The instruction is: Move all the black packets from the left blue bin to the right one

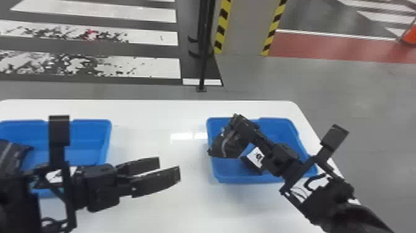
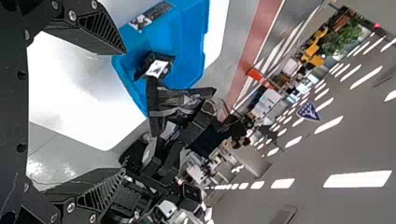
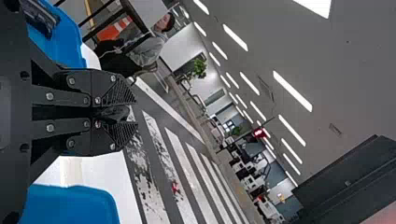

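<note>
In the head view my left gripper [image 1: 169, 169] is open over the table between the bins; its fingers also stand wide apart in the left wrist view, the gripper [image 2: 124, 112] holding nothing. My right gripper [image 1: 237, 121], above the right blue bin [image 1: 294, 130], is shut on a black packet [image 1: 227, 144] that hangs over the bin's left side. Between its fingers in the right wrist view, the gripper [image 3: 133, 113] has a dark piece. A black packet with a white label [image 1: 255, 158] lies in the right bin. Dark packets [image 1: 12, 155] show at the left blue bin [image 1: 93, 151], partly behind my left arm.
The white table [image 1: 154, 120] spans between the two bins. A black pole [image 1: 202, 62] stands on the floor behind it. The left wrist view shows the packet [image 2: 152, 15] with the white label in the right bin.
</note>
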Controlling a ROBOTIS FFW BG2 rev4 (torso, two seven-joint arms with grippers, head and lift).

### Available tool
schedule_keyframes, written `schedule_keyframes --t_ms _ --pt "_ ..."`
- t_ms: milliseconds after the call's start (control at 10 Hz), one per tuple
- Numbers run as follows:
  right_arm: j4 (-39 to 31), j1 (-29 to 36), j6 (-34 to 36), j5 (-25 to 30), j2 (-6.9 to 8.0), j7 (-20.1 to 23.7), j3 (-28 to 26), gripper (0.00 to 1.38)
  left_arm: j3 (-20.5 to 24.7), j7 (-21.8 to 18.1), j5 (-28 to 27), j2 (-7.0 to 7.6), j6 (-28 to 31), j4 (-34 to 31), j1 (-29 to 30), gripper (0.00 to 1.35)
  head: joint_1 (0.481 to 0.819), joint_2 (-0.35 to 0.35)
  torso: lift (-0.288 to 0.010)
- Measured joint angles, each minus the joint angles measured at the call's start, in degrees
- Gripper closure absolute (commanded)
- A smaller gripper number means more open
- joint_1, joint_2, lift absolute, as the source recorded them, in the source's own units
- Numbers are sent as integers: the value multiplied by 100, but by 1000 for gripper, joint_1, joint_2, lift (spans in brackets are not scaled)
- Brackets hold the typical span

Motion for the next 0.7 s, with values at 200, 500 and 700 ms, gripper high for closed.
schedule_keyframes --t_ms 200,500,700 --pt "697 -476 0 25 -160 0 -150 1271 477 -19 -62 -11 -15 -228 313 147 695 -152 -139" --pt "1952 -1255 0 341 -263 -59 -225 1104 864 -20 -93 -83 -22 -310 530 144 695 -152 -139" --pt "2324 -1473 -74 501 -277 -155 -222 341 913 -20 -137 -113 -21 -311 538 140 695 -157 -139"
